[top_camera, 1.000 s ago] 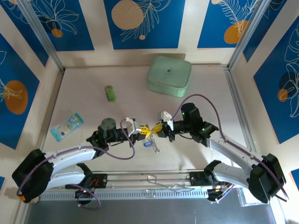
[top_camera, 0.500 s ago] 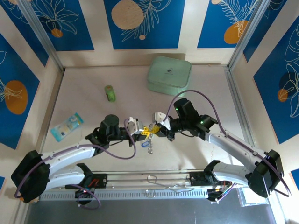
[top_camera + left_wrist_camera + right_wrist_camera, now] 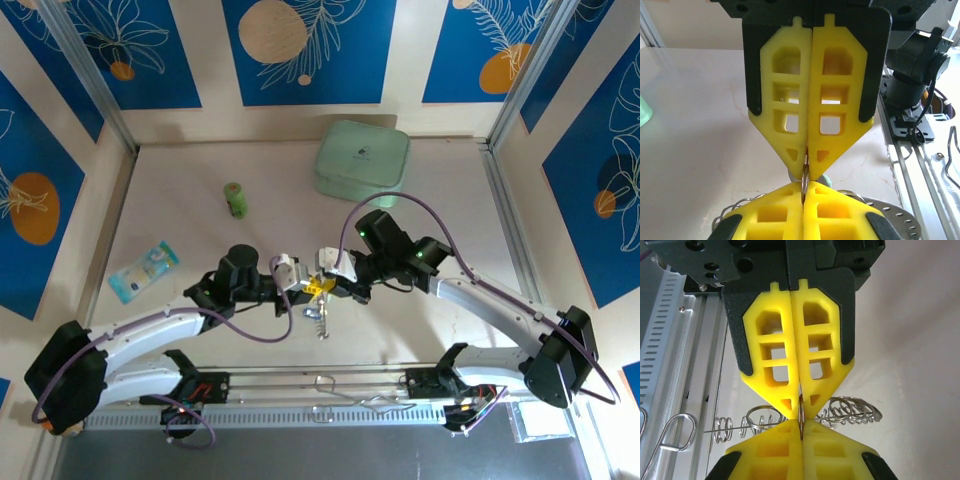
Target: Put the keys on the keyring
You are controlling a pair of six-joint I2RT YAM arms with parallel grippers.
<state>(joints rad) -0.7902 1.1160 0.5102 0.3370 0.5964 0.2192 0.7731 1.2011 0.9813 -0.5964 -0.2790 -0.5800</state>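
Note:
My left gripper (image 3: 303,281) and right gripper (image 3: 335,284) meet tip to tip above the table's near middle. Both are shut on the same small silvery ring (image 3: 804,176), which stands edge-on between their yellow fingertips. In the right wrist view my own gripper (image 3: 801,424) pinches that small ring (image 3: 801,412) from below, with the left one opposite. The keyring (image 3: 852,410), a thin wire strung with several small links, runs behind the tips; its links (image 3: 735,207) also show in the left wrist view beside my left gripper (image 3: 804,184). The keys (image 3: 318,320) are small silvery shapes just below the grippers.
A mint-green rounded case (image 3: 362,160) sits at the back. A green cylinder (image 3: 235,199) stands at mid-left, and a blue-and-white packet (image 3: 143,269) lies near the left wall. A slotted metal rail (image 3: 320,412) runs along the near edge.
The right gripper has turned and the left gripper has sunk a little. The joined fingertips have stayed in about the same place, and the keys still hang below them.

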